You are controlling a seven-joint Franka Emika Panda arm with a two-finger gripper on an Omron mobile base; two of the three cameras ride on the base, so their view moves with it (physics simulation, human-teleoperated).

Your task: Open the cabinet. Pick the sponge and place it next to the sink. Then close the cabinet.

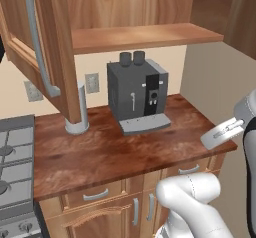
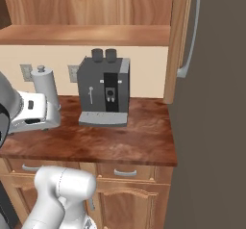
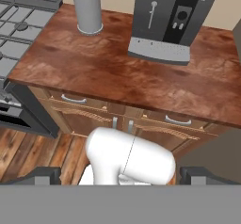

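Note:
The cabinet (image 1: 145, 37) hangs above the counter with both doors swung open. Its left door (image 1: 50, 47) with a long grey bar handle fills the upper left of the left base view. In the right base view its right door (image 2: 185, 35) stands edge-on, and the bare wooden shelf (image 2: 86, 33) is in sight. The sponge and the sink are out of view. In the hand view my gripper (image 3: 124, 177) is open, fingertips (image 3: 47, 176) wide apart with nothing between them. It looks down at the counter front from beyond the counter's edge. My hand (image 1: 222, 132) hovers in front of the counter's middle.
A grey coffee machine (image 1: 136, 94) stands on the brown counter (image 1: 100, 152), with a tall grey canister (image 1: 79, 112) to its left. A stove (image 1: 15, 157) adjoins the counter's left end. Low drawers and doors (image 1: 120, 202) lie below. A grey wall (image 2: 216, 127) bounds the right.

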